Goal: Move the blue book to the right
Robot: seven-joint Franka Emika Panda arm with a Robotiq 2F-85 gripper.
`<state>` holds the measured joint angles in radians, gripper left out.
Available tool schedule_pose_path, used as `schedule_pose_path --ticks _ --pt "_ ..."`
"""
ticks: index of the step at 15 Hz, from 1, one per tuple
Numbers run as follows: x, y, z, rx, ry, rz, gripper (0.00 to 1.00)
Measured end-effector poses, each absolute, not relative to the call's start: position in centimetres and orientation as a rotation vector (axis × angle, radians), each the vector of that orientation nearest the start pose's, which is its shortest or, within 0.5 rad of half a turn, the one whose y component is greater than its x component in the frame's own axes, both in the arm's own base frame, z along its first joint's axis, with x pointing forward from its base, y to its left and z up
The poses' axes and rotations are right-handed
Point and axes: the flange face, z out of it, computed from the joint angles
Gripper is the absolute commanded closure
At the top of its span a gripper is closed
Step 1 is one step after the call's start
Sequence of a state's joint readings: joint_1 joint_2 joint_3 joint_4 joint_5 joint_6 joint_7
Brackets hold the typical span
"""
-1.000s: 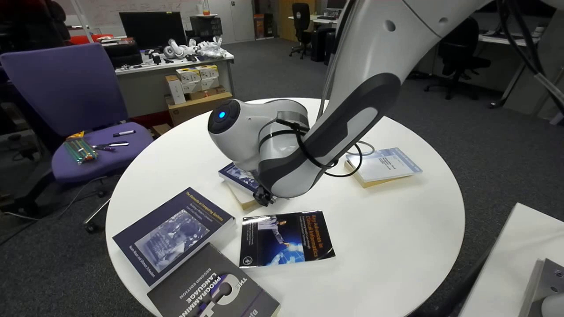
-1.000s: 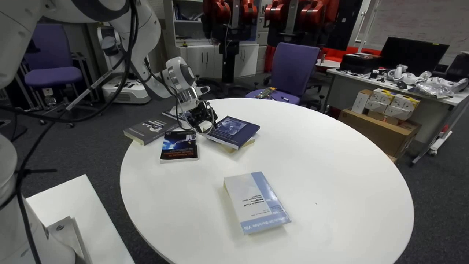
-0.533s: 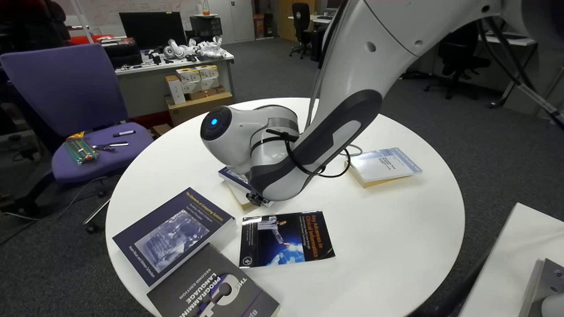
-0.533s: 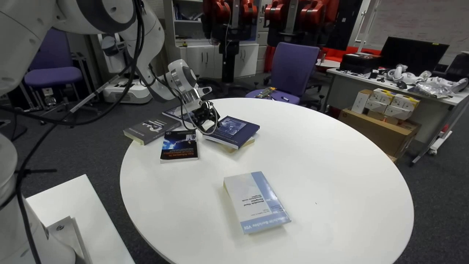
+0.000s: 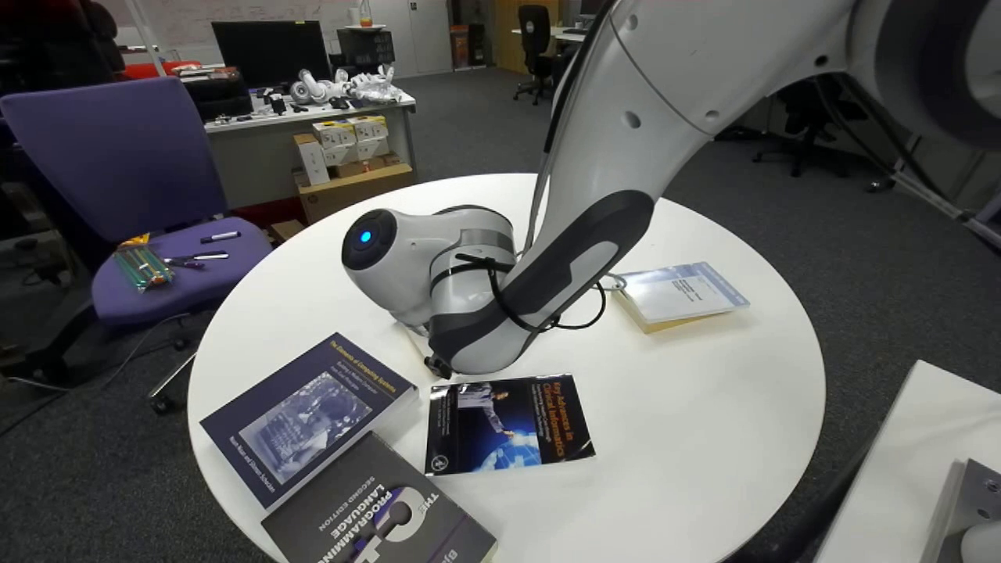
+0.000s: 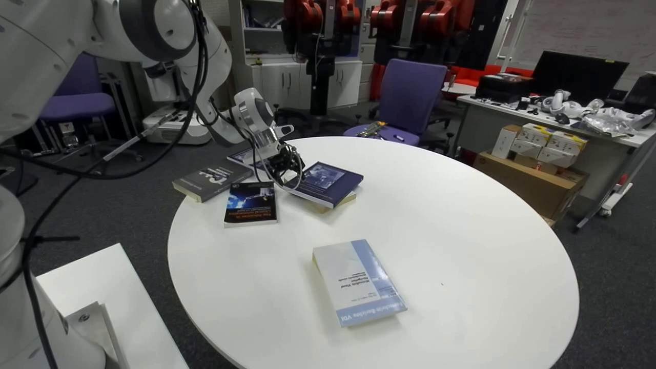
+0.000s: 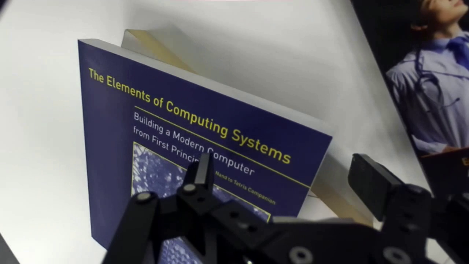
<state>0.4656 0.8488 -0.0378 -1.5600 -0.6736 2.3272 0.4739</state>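
White and round, the table is holding up several books, and a pale robot arm is arching over it. By the rim, a thick grey book and a larger dark book are lying just beside each other, a black-covered book resting near them. Close to that one, the blue book is lying askew on top of a lower book, whose tan edge is poking out. Slim and deep navy, it is wearing a speckled bluish-white picture boxed in thin yellow, with pale page edges showing along its top. Over it the gripper is hanging, black fingers spread wide and grasping nothing; one is blocking part of the picture, the other is standing off past the book's edge. Whether the first is touching the cover, I'm not managing to tell. Smallest, the lettering is running aslant: yellow title, white subtitle, then a tiny "Nand to Tetris Companion".
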Motion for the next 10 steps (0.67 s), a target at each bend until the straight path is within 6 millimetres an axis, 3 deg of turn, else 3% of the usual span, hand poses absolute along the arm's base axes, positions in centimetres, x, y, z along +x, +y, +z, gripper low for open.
schedule_pose_path --ticks 6,7,8,10 --pt "64.2 27.0 13.1 -3.577 -0.790 -0.215 0.01" --pt "64.4 26.6 13.3 -3.593 -0.779 -0.208 0.25" --pt "64.6 26.3 13.5 -3.610 -0.769 -0.196 0.25" --pt "64.8 25.9 13.8 -3.636 -0.753 -0.175 0.37"
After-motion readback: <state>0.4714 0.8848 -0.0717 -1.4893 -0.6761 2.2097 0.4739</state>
